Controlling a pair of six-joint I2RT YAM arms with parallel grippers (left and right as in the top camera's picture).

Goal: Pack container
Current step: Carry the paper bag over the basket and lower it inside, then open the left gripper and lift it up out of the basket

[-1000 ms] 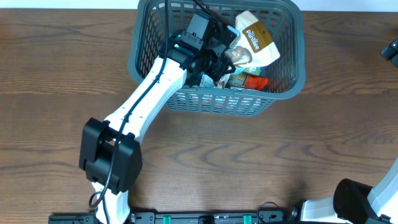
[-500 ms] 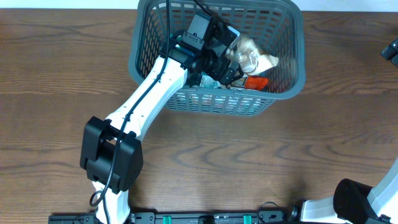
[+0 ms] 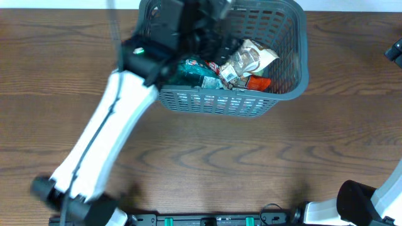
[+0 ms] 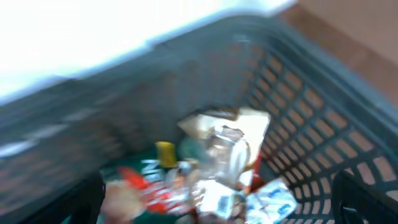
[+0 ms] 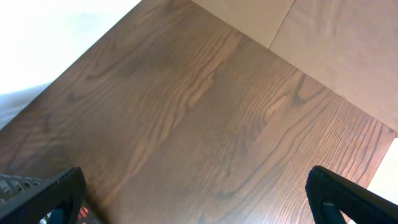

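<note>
The container (image 3: 221, 104), a dark grey slotted basket, stands at the table's far middle. Inside lie a tan packet (image 3: 249, 58), a green packet (image 3: 193, 69) and a red one (image 3: 259, 83). My left gripper (image 3: 210, 28) hovers blurred above the basket's left half. In the left wrist view it (image 4: 217, 214) is open and holds nothing, with the tan packet (image 4: 227, 140) and other packets on the floor below and the lattice wall (image 4: 298, 106) to the right. My right gripper (image 5: 199, 205) is open over bare wood, far right of the basket.
Brown wooden table (image 3: 264, 163) all round the basket. A dark part of the right arm (image 3: 394, 50) shows at the right edge, and its base (image 3: 370, 201) sits at the front right. A basket corner (image 5: 12, 183) appears in the right wrist view.
My left gripper opened and let go of the tan packet, which dropped among the others. The left arm then rose and swung leftward. The right arm stayed still.
</note>
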